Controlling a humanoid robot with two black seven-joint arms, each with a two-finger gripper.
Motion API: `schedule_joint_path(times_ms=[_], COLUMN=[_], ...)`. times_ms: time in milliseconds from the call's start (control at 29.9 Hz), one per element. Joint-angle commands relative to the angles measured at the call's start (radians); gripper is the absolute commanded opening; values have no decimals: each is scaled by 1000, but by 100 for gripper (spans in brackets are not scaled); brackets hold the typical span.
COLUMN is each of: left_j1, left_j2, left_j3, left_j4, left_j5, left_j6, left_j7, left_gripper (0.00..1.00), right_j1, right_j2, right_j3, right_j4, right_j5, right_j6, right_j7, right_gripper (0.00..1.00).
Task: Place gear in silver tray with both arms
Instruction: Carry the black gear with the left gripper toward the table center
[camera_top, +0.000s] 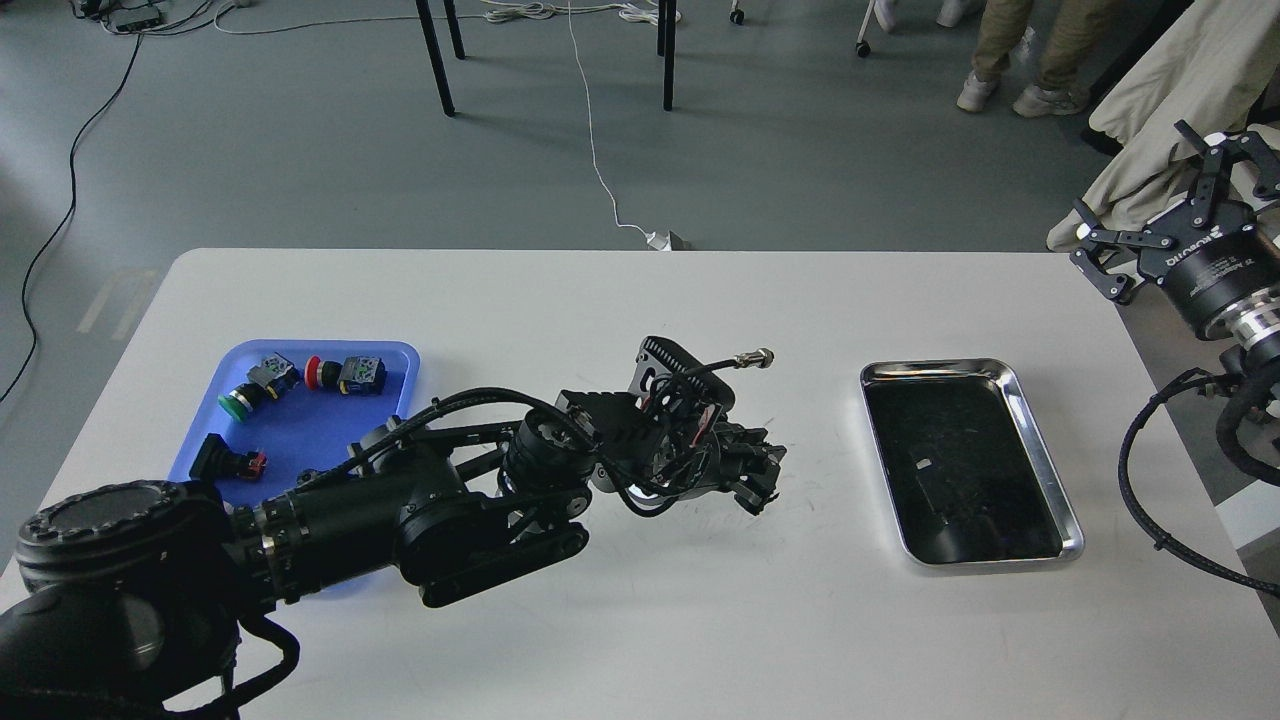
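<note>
The silver tray (936, 369) lies on the right part of the white table, with a dark reflective bottom and nothing in it. My left gripper (760, 482) hangs low over the table's middle, a short way left of the tray. Its dark fingers sit close together and I cannot tell whether they hold anything. No gear shows clearly anywhere. My right gripper (1150, 200) is raised beyond the table's right edge, above and right of the tray, with its fingers spread wide and empty.
A blue plastic tray (310, 425) on the left holds a green button (236, 404), a red button (314, 372) and black parts; my left arm covers its near side. People's legs and table legs stand on the floor behind.
</note>
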Motion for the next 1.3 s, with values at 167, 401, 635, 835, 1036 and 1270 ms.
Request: schedule_joint_path(times_ms=[167,401,635,835,1036,1270], left_j1=[2,5,51,89,92,91], left_j2=[-2,-2,-2,-2,-2,-2], left_j3=[2,30,36,59,59,60], left_j4=[99,112,60,52,47,32], left_j5=[-5,-11,-14,-11,-11,-14], left_j6=[30,45,51,53,57,93], left_j7=[-9,-9,4,4,5,7], left_gripper=[14,14,15,15,20,58], right_j1=[7,7,7,7,7,7], right_j2=[0,0,2,0,0,2], right_j3=[0,0,-2,0,0,-2], right_j4=[1,3,4,7,7,9], right_j5=[0,0,0,0,0,0], right_j6=[0,0,0,0,0,0], right_j7=[0,0,0,0,0,0], right_gripper=[99,99,99,99,99,99])
